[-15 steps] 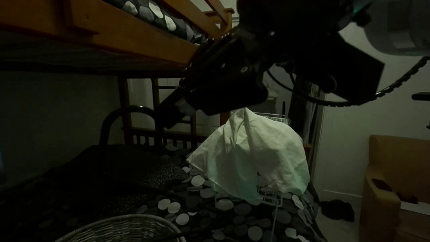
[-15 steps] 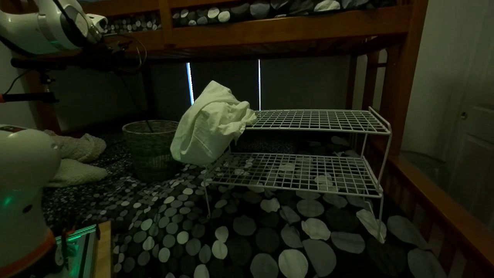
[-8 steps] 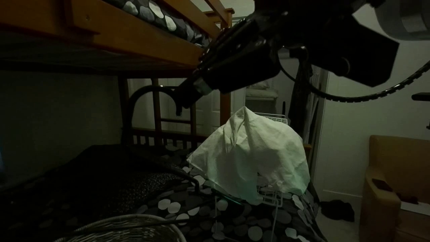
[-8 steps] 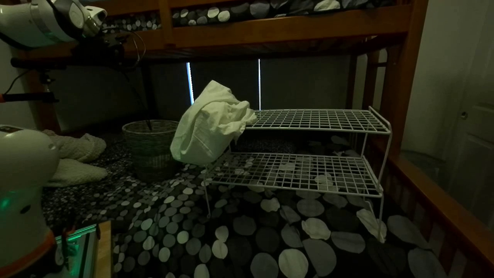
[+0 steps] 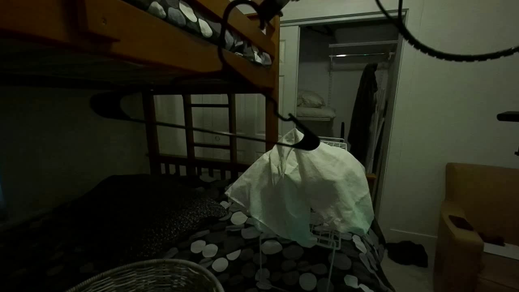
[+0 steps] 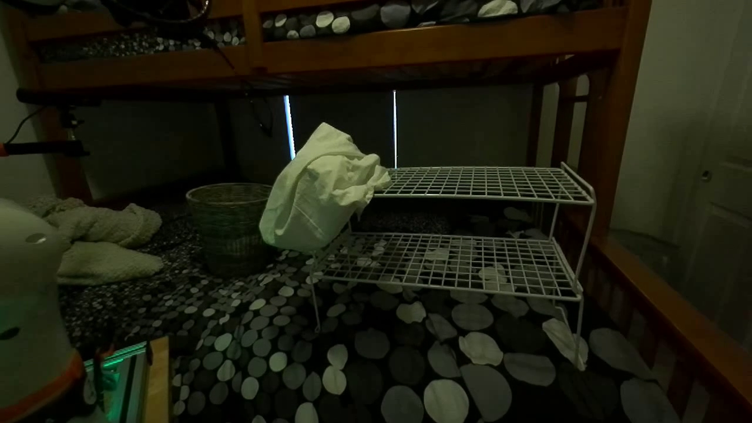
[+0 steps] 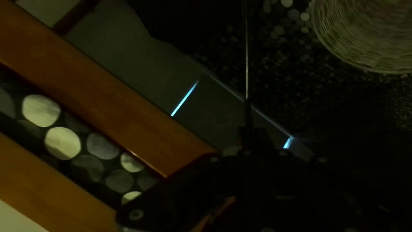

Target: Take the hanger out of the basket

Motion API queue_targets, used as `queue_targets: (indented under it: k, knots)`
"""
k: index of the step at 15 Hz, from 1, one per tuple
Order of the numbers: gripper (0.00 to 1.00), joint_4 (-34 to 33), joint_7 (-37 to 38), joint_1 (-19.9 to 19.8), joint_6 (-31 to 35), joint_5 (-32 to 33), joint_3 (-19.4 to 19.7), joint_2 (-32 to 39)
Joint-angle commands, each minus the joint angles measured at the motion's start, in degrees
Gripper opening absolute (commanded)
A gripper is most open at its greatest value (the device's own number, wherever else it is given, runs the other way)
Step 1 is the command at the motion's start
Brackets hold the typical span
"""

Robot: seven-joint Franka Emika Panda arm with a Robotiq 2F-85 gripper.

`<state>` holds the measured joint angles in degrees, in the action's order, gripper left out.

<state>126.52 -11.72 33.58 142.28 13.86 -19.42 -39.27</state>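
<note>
1. The gripper (image 7: 248, 135) is narrow: its fingers are drawn together, with the thin black hanger (image 5: 228, 73) pinched between them.
2. In the wrist view the fingertips meet at the foot of a slim dark line — the hanger seen edge-on — which runs up to the top of that view.
3. In an exterior view only the gripper's end shows, at the very top, touching the hook near its free tip.
4. The hanger is out of the basket (image 6: 229, 229), in the air and above the basket's rim. Its hook is uppermost, its shoulders spread below, and its bottom bar slants a little. One shoulder end passes in front of the white cloth (image 5: 308, 182); whether the two touch, I cannot tell.
5. The basket stands upright on the dotted bedding (image 6: 411, 352), near the end of the wire rack (image 6: 470, 182) where the cloth is draped.
6. In an exterior view the pale lower part of the arm (image 6: 29, 282) stands at the left edge; the dark parts at upper left, before the upper bunk (image 6: 411, 47), are too dim to show the fingers.
</note>
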Motion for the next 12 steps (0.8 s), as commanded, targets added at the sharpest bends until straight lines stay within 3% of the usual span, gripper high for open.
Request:
queue_targets:
  k: [1,3,5,6,10,12]
  knots:
    - [0.02,-7.6,-2.1,-6.1,-15.4,2.6,-3.1,-2.6]
    - [0.02,-10.0,-1.6,-10.0,-19.6,5.3,-3.9,-4.4]
    - [0.02,-8.3,2.0,-12.9,-15.9,6.8,-3.2,-6.9]
    - [0.07,-10.2,-1.1,-10.6,-17.5,4.3,-3.1,-4.4]
    - [0.02,-8.0,2.8,-15.4,-15.4,6.4,-3.7,-5.9]
    - [0.02,-7.1,1.9,-17.3,-16.1,8.0,-2.0,-6.4]
